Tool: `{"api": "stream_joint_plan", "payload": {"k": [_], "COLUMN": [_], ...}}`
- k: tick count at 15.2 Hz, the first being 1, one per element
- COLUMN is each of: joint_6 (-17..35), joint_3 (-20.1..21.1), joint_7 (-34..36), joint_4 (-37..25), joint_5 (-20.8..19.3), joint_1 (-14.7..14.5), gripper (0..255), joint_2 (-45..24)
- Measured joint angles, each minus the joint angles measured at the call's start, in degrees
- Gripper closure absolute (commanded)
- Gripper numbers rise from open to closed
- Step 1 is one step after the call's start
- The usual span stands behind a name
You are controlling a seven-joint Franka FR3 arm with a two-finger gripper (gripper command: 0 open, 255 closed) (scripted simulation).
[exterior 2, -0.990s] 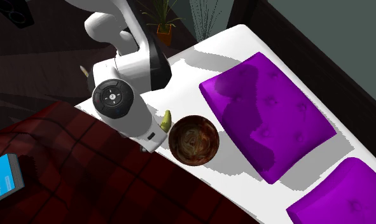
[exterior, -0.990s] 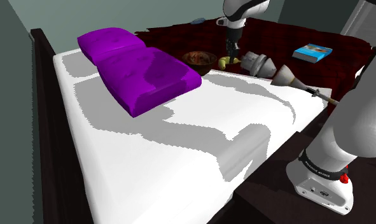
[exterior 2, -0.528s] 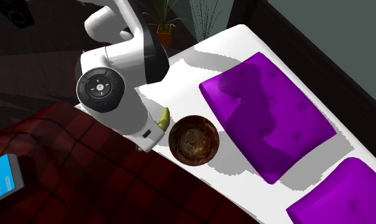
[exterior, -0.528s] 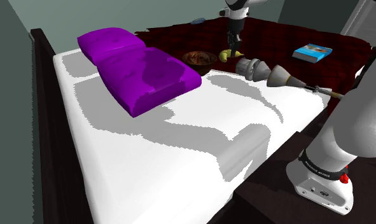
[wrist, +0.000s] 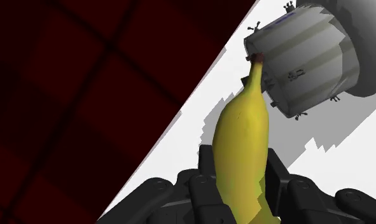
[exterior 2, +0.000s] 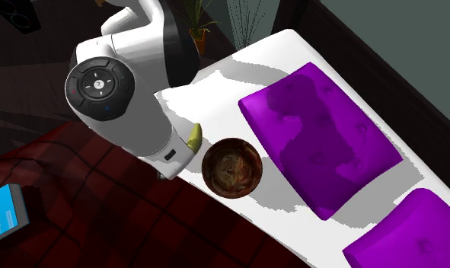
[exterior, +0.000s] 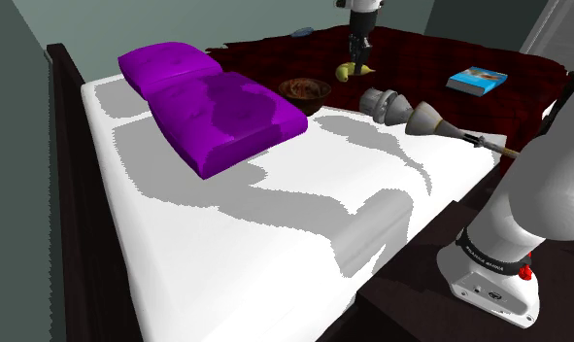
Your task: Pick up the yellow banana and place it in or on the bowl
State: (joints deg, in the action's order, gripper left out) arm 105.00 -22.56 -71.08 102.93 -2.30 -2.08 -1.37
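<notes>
Pincer (wrist: 242,177) is clamped on the banana (wrist: 243,140), fingers pressing both sides near its blunt lower end, so you're holding it, not just straddling it. Banana hangs under the hand, off the bed I'd say, just to the shoulder view's right of the bowl (exterior: 305,90). It's over the white sheet, beside the line where the dark red plaid blanket (exterior: 421,53) begins.

Risks:
- The grip sits low on the fruit and most of its length sticks out past the fingers, so a quick swing could pivot it or slide it out.
- Come in too low and the stem tip clips the bowl rim and shoves the bowl.
- Release off-centre and it may tip over the rim onto the bed.
- Watch the grey ribbed thing (wrist: 304,54) near the stem too.

Banana: yellow going a bit green, gently curved, smooth skin, brown stem tip, no bruises I can see.
</notes>
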Motion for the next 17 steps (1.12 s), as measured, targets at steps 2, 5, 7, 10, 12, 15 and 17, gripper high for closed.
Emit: {"api": "stream_joint_plan", "payload": {"k": [2, 5, 7, 10, 12, 15, 17], "joint_6": [-1.61, -3.95, -4.80, -6.64, -8.13, -10.11, -12.52], "joint_3": [-0.01, 0.02, 0.11, 0.91, 1.64, 2.56, 3.18], "joint_7": [-0.08, -0.10, 0.00, 1.26, 2.56, 4.24, 5.33], "joint_4": [-1.52, -3.93, -5.61, -11.56, -16.59, -23.54, -30.25], "joint_5": [-0.01, 0.02, 0.38, 2.01, 3.26, 4.86, 6.10], "joint_1": [0.01, -0.03, -0.10, -0.75, -1.27, -1.74, -1.71], "gripper": [255, 255, 255, 255, 255, 255, 255], "joint_2": [0.08, 0.02, -0.87, -5.37, -9.21, -14.52, -19.01]}}
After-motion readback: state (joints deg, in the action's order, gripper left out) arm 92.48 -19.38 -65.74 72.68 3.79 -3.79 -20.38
